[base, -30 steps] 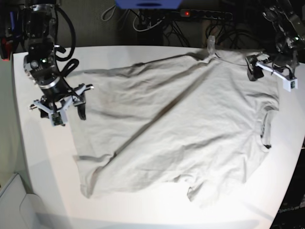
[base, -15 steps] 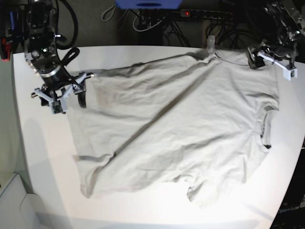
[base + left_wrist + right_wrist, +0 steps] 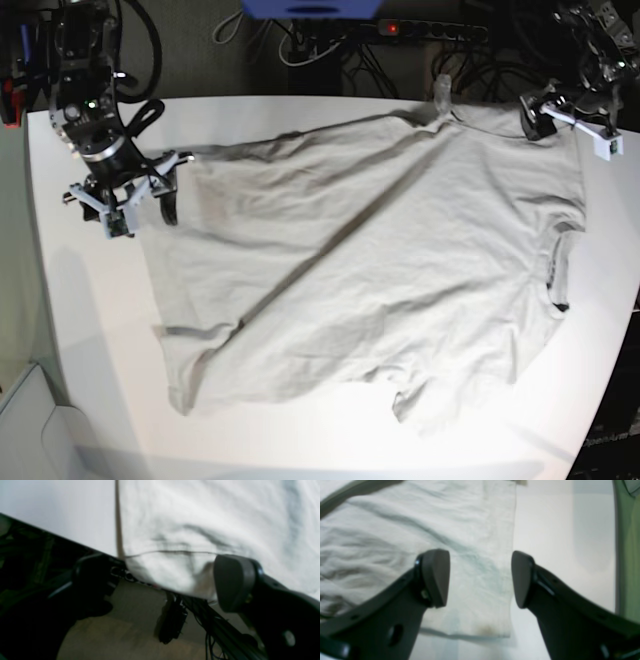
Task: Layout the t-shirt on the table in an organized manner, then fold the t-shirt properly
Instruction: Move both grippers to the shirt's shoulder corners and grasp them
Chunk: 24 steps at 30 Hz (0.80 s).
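Note:
The light grey-beige t-shirt (image 3: 380,260) lies spread open on the white table (image 3: 80,330), with a long diagonal crease and its round neck at the right. My right gripper (image 3: 140,215) hovers open at the shirt's far-left corner. In the right wrist view the right gripper (image 3: 480,580) has its fingers apart above that corner of the t-shirt (image 3: 395,530), with nothing between them. My left gripper (image 3: 568,128) is open at the far-right sleeve. In the left wrist view the left gripper (image 3: 162,580) frames the t-shirt (image 3: 200,517) edge drooping over the table (image 3: 62,510) rim.
A power strip (image 3: 430,30) with a red light, tangled cables and a blue object (image 3: 310,8) sit behind the table's far edge. Floor and cables (image 3: 175,620) show below the rim. A green surface (image 3: 627,555) borders the table (image 3: 557,542).
Both grippers have drifted toward the far edge of the table, staying open. The shirt has not visibly shifted.

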Tool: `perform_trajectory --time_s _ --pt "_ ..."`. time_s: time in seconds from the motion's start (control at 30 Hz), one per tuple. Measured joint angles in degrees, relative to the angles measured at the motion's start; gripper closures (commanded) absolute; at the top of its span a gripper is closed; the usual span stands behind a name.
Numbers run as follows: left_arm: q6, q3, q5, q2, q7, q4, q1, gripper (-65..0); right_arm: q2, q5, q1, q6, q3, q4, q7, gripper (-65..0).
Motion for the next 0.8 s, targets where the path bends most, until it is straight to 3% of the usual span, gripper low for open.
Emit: perform_trajectory --time_s 0.27,0.4,0.67,0.8 --pt "0.22 -0.13 3.45 -0.11 2.01 -1.99 -3.08 -65.0 0.0 0.0 -0.76 0.0 0.0 -0.11 0.22 -38.1" --pt "0.24 -0.42 3.96 0.57 2.29 -1.57 -3.32 -48.5 0.0 -0.02 -1.4 0.0 0.0 -0.37 -0.22 -38.1" --pt "0.87 -0.68 8.02 0.24 1.31 -0.85 -3.23 -0.4 0.0 0.0 -1.86 0.0 0.0 -0.37 -0.02 -38.1" --pt "0.87 -0.68 8.0 0.2 1.2 -0.85 -3.21 -1.1 0.0 0.0 -2.4 0.0 -0.02 -0.37 0.02 -38.3"
